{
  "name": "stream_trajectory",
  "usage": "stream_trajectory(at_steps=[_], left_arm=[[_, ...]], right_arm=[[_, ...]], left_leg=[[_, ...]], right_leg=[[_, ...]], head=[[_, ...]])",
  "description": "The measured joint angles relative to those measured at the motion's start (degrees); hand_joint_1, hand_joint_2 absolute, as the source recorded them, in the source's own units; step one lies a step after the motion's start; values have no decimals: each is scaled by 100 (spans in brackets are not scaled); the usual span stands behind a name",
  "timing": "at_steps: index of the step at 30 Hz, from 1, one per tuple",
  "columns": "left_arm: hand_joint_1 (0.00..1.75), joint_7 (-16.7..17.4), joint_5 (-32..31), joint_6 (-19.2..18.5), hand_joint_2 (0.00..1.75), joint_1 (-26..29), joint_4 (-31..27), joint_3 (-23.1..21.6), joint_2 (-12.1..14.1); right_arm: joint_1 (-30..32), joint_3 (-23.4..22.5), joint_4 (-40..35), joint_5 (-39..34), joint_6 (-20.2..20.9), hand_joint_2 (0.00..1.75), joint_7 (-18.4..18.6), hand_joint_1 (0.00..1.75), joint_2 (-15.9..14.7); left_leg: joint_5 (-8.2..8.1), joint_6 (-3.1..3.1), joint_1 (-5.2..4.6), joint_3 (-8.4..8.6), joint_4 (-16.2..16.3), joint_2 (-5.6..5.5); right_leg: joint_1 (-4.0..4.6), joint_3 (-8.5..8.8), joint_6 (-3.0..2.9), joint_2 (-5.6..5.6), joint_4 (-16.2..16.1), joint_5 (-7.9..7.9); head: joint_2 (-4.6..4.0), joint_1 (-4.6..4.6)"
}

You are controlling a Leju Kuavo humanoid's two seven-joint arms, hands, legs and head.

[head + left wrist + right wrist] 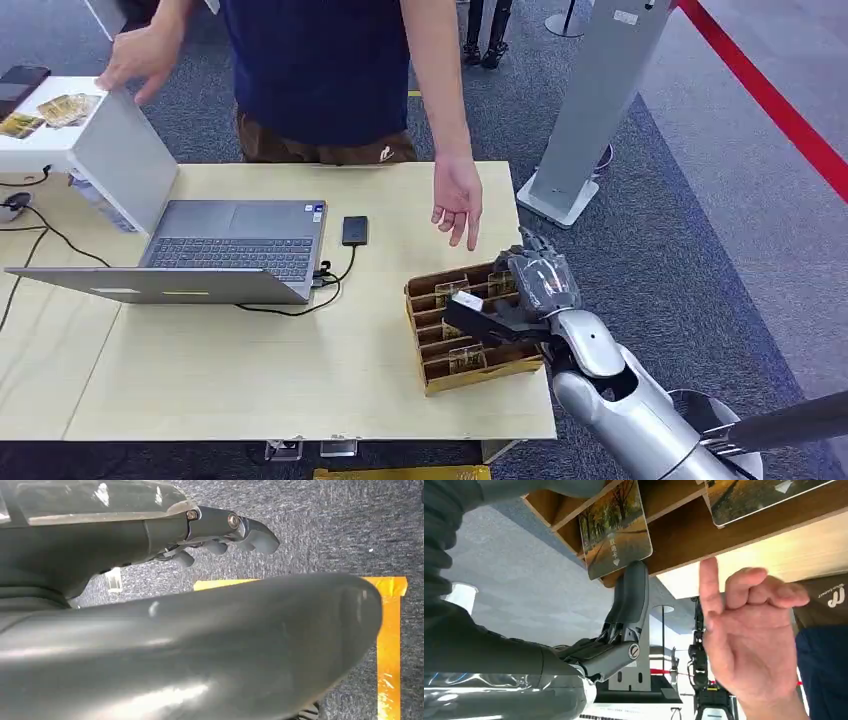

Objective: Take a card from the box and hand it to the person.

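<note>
A brown slotted card box (432, 372) stands at the table's front right corner with several cards upright in its slots. My right hand (535, 285) is at the box's right side, thumb stretched across the slots and fingers spread. In the right wrist view one fingertip (634, 580) touches the edge of an autumn-tree card (614, 530) that stands in the box (684, 535); a second card (754, 497) sits beside it. The person's open hand (458, 205) hangs just beyond the box, also close by (749, 630). My left hand (190, 630) hangs over the floor, holding nothing.
An open laptop (235, 245) and a small black device (354, 230) with its cable lie left of the box. A white box (50, 125) stands at the far left, where the person's other hand reaches. A grey stand (590, 110) rises on the carpet to the right.
</note>
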Motion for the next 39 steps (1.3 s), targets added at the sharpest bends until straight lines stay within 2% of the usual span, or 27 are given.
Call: stream_trajectory(at_steps=[10, 12, 16, 24, 30, 34, 39], left_arm=[[0, 0, 2, 2, 0, 1, 0, 0, 0], [0, 0, 9, 9, 0, 1, 0, 0, 0], [0, 0, 15, 15, 0, 4, 0, 0, 0], [0, 0, 15, 19, 0, 4, 0, 0, 2], [0, -4, 15, 50, 0, 3, 0, 0, 2], [0, -4, 15, 50, 0, 2, 0, 0, 2], [0, -2, 15, 50, 0, 2, 0, 0, 2]], right_arm=[[42, -118, -105, -11, -116, 175, 24, 31, -17], [47, -151, -216, -9, -162, 175, 74, 33, -50], [67, -241, -492, 9, -186, 175, 120, 24, -112], [108, -293, -874, 61, -170, 175, 162, 26, -183], [108, -289, -892, 61, -81, 175, 172, 33, -186], [107, -278, -804, 41, 9, 175, 172, 49, -186], [105, -247, -568, -77, 55, 175, 140, 51, -173]], left_leg=[[0, 0, 0, 0, 0, 0], [0, 0, 0, -1, 0, 0], [0, 0, 0, -1, 0, 0], [0, 0, 0, -1, 0, 0], [0, 0, 0, -2, 0, 0], [0, 0, 0, -4, 0, -1], [0, 0, 0, -5, 0, -1]], right_leg=[[0, 0, 0, 0, 0, 0], [0, -1, 0, 0, 0, 0], [0, -2, 0, 0, 0, 0], [0, -1, 0, 0, 0, 0], [0, -1, 0, 0, 0, 0], [0, -1, 0, 0, 0, 0], [0, -2, 0, -1, 0, 0]], head=[[0, -2], [0, -4], [0, 0], [0, -2], [0, 0], [0, -2], [0, 0]])
